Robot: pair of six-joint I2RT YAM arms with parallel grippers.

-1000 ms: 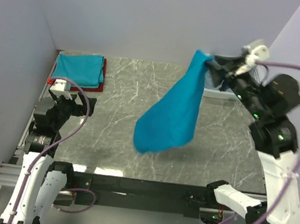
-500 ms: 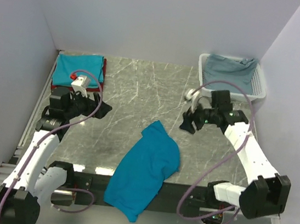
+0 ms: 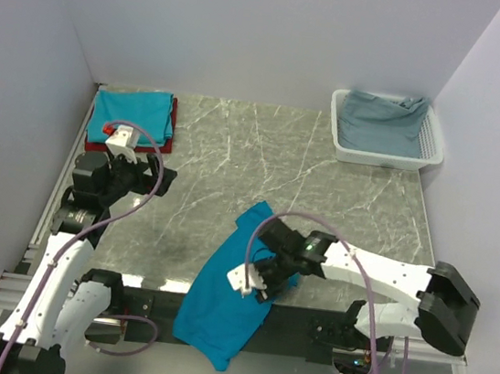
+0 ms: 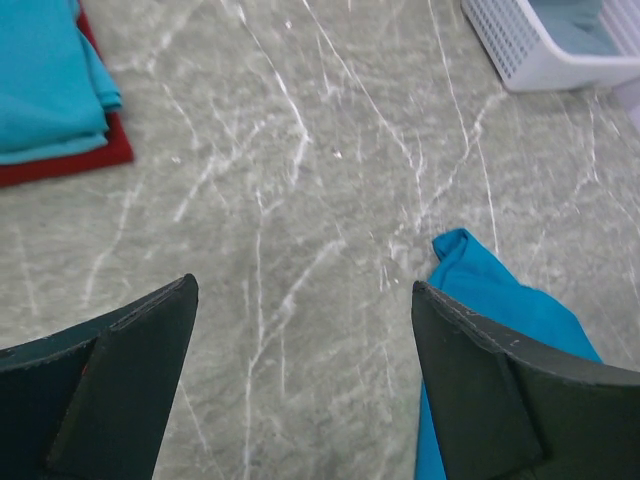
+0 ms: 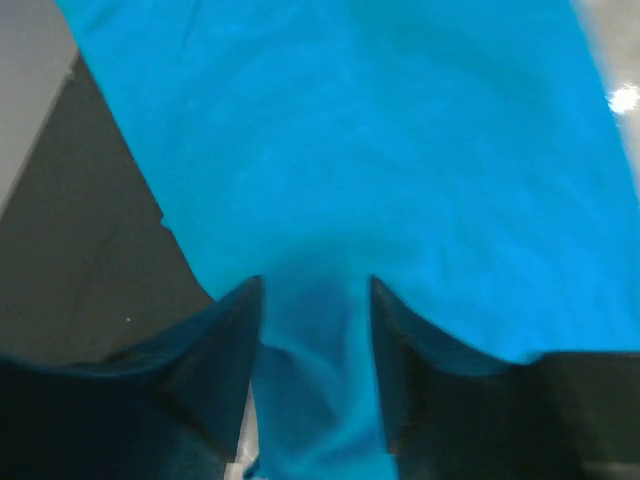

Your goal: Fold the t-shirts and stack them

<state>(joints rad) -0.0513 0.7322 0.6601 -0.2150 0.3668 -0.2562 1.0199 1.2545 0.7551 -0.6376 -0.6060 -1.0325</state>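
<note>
Pretty bright, even overhead light here, only faint soft shadows on the table, a little glare along its 6 o'clock edge, and the right wrist view's teal t-shirt looks blurry.

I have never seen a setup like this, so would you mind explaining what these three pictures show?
These are two robot arms bolted at the near edge of a grey marbled table, each with a two-finger gripper. The wide picture looks down from above and behind; the other two come from wrist cameras, so the dark shapes are each arm's own fingers. Far left, a folded teal t-shirt lies on a dark red one. Far right, a white basket holds grey-blue cloth. A loose teal t-shirt hangs over the near edge. The left gripper is open and empty. The right gripper straddles a fold of that shirt; whether it pinches it is unclear.
</note>
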